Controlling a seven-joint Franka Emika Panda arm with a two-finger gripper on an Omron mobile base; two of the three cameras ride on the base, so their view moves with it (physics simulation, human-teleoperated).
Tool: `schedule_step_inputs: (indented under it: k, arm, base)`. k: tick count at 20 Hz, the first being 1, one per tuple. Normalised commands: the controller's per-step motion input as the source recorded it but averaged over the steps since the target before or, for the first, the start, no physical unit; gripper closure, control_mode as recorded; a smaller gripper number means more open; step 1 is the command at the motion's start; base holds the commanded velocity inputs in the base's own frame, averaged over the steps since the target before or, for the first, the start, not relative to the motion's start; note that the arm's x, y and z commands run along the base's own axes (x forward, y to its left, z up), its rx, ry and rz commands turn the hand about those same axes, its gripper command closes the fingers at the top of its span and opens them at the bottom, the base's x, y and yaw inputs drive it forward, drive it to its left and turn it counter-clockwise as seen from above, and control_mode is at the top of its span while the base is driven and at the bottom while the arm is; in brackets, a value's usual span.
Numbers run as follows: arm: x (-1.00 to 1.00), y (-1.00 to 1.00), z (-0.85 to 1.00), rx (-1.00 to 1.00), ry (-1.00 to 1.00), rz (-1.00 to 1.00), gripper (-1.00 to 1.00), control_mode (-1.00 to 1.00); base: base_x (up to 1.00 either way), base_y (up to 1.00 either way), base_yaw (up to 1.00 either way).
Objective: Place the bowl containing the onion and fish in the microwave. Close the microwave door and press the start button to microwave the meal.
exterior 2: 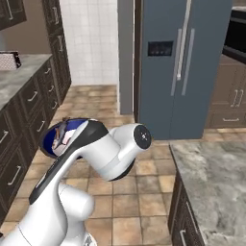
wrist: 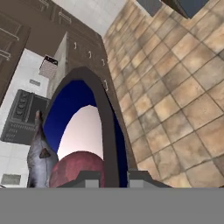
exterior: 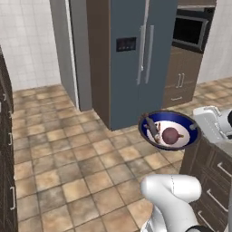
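The gripper point(wrist: 111, 177) pinches the rim of the bowl point(exterior: 170, 130), one finger inside and one outside; its fingertips show near the bottom of the hand view. In the left base view the bowl hangs at centre right above the tiled floor point(exterior: 77, 167), holding the onion point(exterior: 171, 135) and the fish point(exterior: 152, 128). In the right base view the arm hides most of the bowl. The microwave point(exterior: 190, 29) sits at the upper right, cropped by the frame edge, beside the fridge point(exterior: 131, 59).
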Motion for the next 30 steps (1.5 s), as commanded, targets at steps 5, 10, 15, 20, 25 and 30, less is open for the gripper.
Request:
schedule_step_inputs:
  k: [5,10,15,20,25,30]
  arm:
    - [0.00,0.00,0.00,0.00,0.00,0.00,1.00,1.00]
    - [0.00,0.00,0.00,0.00,0.00,0.00,1.00,1.00]
    - [0.00,0.00,0.00,0.00,0.00,0.00,1.00,1.00]
    - [0.00,0.00,0.00,0.00,0.00,0.00,1.00,1.00]
    - [0.00,0.00,0.00,0.00,0.00,0.00,1.00,1.00]
    - [0.00,0.00,0.00,0.00,0.00,0.00,1.00,1.00]
  base:
    - [1.00,0.19,-0.23]
    - [1.00,0.07,-0.37]
    - [1.00,0.16,-0.43]
    - [1.00,0.20,-0.47]
    - [1.00,0.11,-0.48]
    - [1.00,0.01,-0.49]
